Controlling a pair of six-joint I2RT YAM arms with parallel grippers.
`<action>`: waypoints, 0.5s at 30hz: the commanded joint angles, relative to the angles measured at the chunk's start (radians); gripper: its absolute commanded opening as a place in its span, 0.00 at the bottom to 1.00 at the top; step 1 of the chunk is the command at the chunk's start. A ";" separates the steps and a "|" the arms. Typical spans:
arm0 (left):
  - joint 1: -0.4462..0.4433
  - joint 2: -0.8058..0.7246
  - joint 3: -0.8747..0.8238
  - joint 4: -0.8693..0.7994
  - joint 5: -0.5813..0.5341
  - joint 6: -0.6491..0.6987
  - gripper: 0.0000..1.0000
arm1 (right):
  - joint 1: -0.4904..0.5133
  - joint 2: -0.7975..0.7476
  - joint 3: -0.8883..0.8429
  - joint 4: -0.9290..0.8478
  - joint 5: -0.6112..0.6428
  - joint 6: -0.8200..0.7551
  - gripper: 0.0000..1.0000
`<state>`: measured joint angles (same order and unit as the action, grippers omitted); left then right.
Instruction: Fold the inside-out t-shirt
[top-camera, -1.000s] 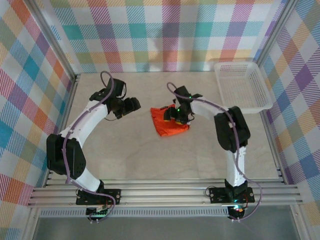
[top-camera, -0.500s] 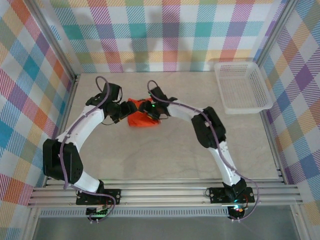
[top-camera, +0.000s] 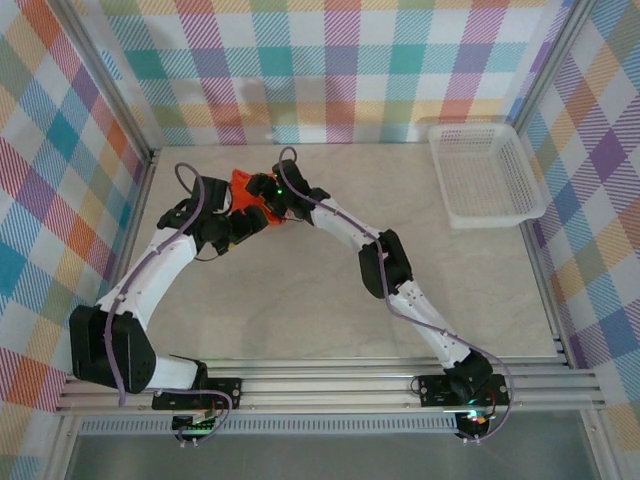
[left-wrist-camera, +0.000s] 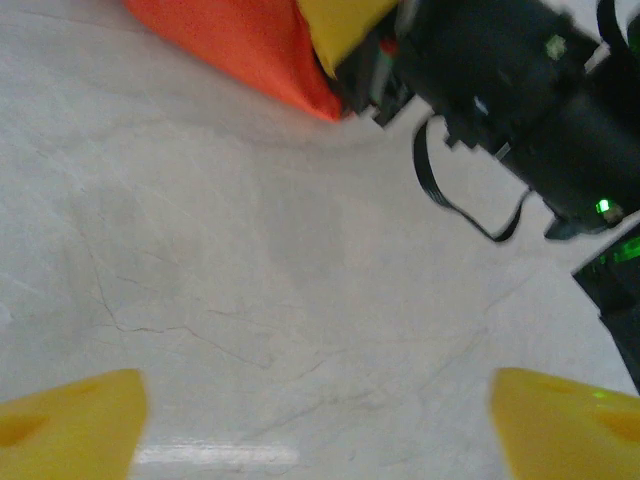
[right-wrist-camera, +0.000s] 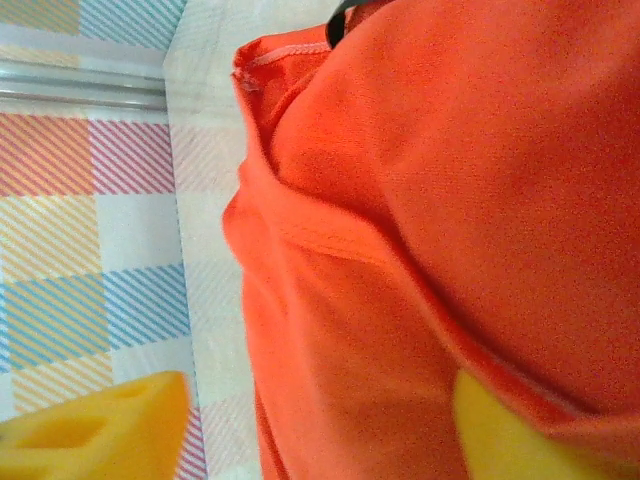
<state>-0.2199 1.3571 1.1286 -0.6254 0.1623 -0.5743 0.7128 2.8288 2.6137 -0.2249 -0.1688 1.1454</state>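
Orange-red inside-out t-shirt (top-camera: 242, 185) bunched far-left on worktop (top-camera: 300, 300), near back wall. Left jaws released, empty; right jaws parted, cloth draped over one. Best: pinch one hem layer each, spread flat first.

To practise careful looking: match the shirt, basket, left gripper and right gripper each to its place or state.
1 shirt
2 basket
3 left gripper
4 right gripper

A white, far right
B open over bare table
C orange, bunched, far left
D fabric between its fingers

Pairs: 1-C, 2-A, 3-B, 4-D
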 joint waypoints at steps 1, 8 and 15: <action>0.008 -0.067 -0.006 0.016 -0.113 0.012 1.00 | -0.035 -0.142 -0.067 -0.053 -0.106 -0.155 0.90; 0.001 -0.098 -0.037 0.110 -0.430 0.125 1.00 | -0.102 -0.607 -0.493 -0.164 -0.082 -0.446 1.00; 0.010 -0.043 -0.178 0.335 -0.581 0.309 1.00 | -0.248 -1.143 -1.145 -0.088 0.185 -0.800 1.00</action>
<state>-0.2199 1.2984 1.0306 -0.4282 -0.3176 -0.3656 0.5129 1.8053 1.6497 -0.3302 -0.1406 0.5987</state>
